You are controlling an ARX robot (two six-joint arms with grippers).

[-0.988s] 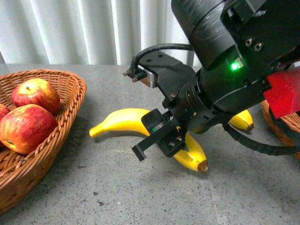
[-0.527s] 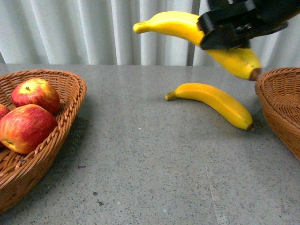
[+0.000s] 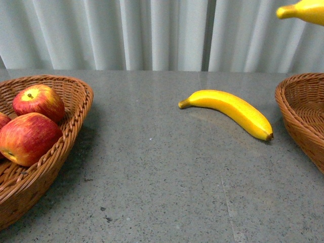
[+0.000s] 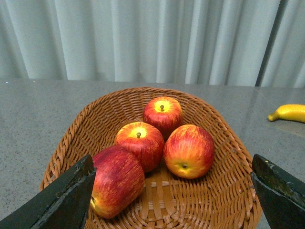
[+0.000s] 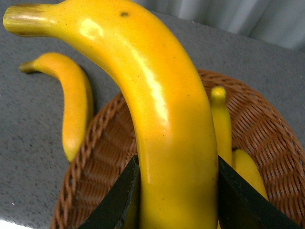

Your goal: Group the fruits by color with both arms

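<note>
Right claw (image 5: 175, 200) pinches a banana (image 5: 157, 100) between its jaws above the wicker basket (image 5: 271, 138).

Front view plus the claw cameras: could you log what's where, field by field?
Left basket: four apples inside
Left claw: open, empty, pointed at the apples
Right basket: at least one banana inside
Right claw: shut on held banana, above that basket
Loose banana: lying on the table between the baskets
</note>
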